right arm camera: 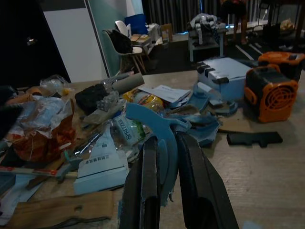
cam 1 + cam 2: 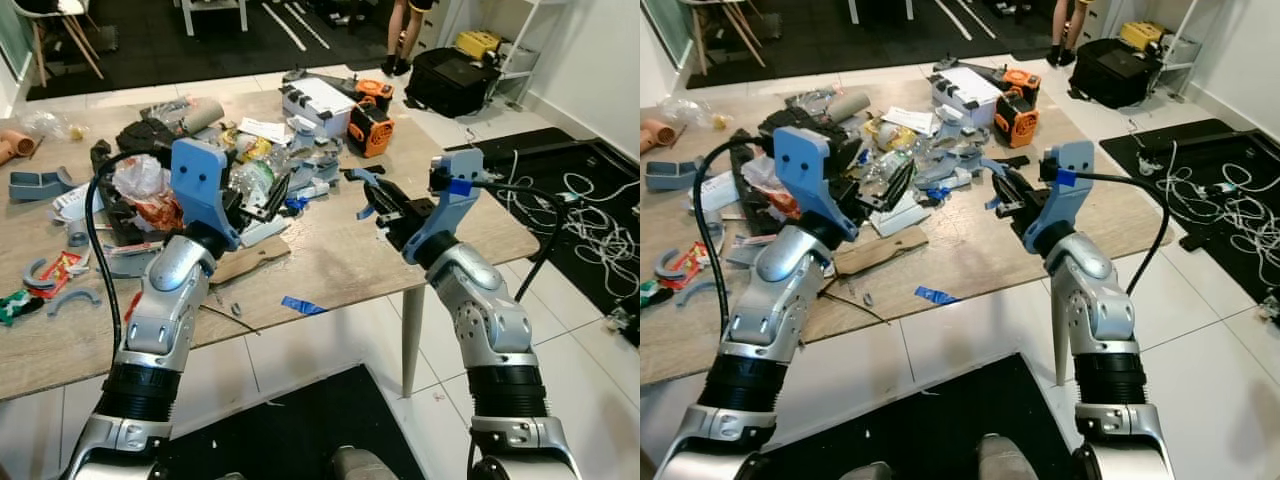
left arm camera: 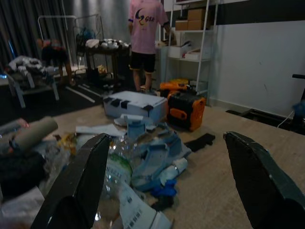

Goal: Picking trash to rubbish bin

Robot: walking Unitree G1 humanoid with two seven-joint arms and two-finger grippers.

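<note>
a wooden table (image 2: 330, 255) strewn with trash stands on a white tiled floor. the right gripper (image 1: 164, 179) hangs above the table, clamped on a curved blue plastic piece (image 1: 159, 131). the left gripper (image 3: 167, 186) hangs spread wide over the plastic bottle (image 3: 116, 164) in the pile.

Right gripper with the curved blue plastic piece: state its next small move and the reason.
Probably lift it and carry the piece away from the table. The right gripper is already shut on the curved blue plastic piece, held above the wooden table beside the clutter. The left gripper is open over the crushed clear plastic bottle, gripping nothing. No rubbish bin can be seen, so the robot may need to turn.
</note>
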